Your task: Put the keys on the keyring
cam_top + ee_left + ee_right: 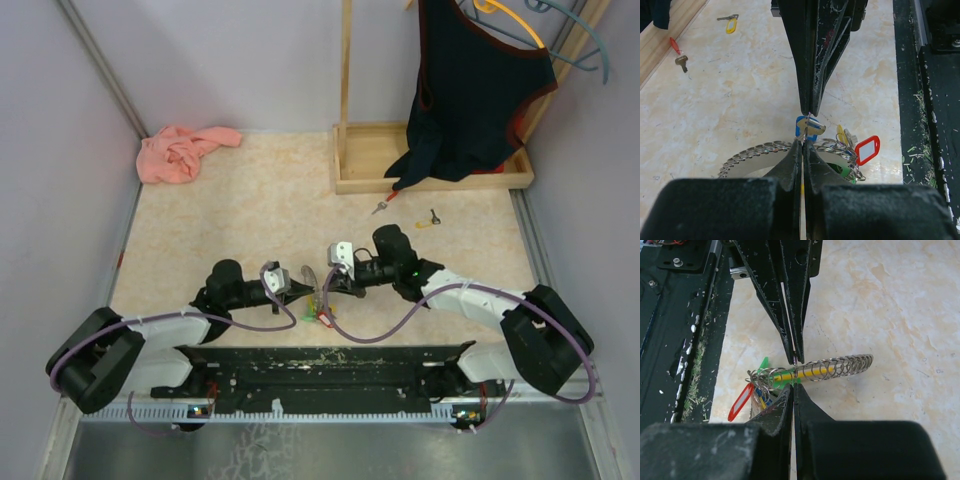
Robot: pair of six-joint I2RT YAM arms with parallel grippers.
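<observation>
Left gripper and right gripper, both pinched fully closed, meet tip to tip at the keyring mid-frame; it is held up.

A pink cloth is seen crumpled at the far left corner of the table. At the far right, a wooden tray is set, and a dark garment is hung over it from an orange hanger.

Keyring is held up over the table's near side (two keys well behind).
</observation>
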